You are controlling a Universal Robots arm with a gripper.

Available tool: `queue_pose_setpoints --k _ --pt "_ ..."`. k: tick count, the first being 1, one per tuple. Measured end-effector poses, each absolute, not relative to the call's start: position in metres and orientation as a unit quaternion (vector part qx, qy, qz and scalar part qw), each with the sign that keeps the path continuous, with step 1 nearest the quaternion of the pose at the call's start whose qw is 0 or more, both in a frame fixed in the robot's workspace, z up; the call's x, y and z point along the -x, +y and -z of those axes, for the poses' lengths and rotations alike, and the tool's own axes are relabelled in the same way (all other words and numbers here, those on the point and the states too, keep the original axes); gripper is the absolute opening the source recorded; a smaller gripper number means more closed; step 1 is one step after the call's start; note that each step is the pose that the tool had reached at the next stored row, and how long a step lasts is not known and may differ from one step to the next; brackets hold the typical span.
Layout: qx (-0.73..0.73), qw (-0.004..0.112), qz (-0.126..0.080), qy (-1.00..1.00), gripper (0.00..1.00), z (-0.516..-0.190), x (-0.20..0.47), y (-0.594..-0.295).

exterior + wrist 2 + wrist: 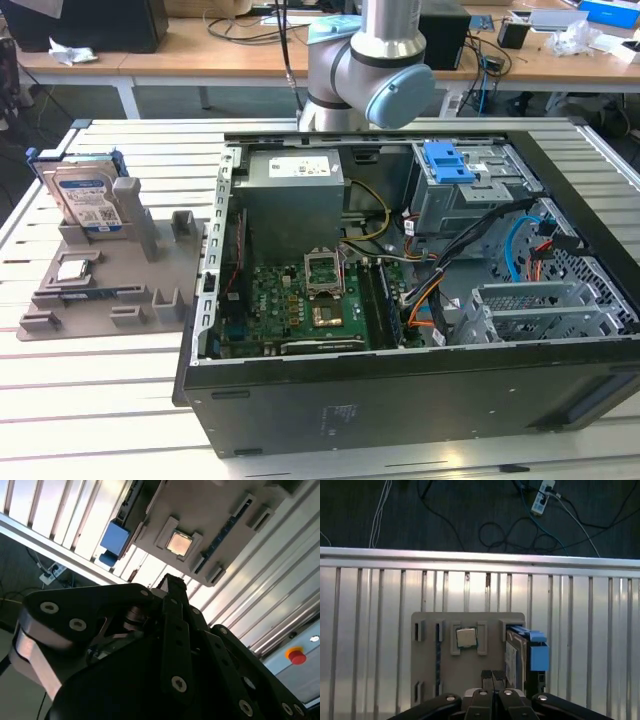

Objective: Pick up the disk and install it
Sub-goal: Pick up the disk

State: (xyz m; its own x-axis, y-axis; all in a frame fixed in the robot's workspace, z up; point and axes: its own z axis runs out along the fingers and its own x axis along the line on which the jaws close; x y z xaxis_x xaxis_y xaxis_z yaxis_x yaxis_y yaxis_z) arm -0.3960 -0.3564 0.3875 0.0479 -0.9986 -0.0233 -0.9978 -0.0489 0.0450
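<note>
Disk: stood upright in the gray holder, untouched.
Your end effector: fingers pressed together, empty, above that holder.

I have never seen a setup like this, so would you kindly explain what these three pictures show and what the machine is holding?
This is a single robot arm with a claw at its end. The exterior view comes from a camera off the arm. It shows a slatted metal table with an open computer case lying on it and, to the exterior view's left, a grey tray. The disk, silver with a blue frame, stands on edge in that tray, and a small square processor chip lies in it nearby. The two wrist views come from cameras riding on the arm, and they look past the claw at the tray. The claw is above the tray, shut and holding nothing. The disk has not yet been picked up.
</note>
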Motion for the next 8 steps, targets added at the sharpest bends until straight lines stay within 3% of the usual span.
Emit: queue_pose_setpoints --k 8 --pt "-0.755 0.009 0.024 -0.655 0.11 -0.3875 0.3960 -0.3564"
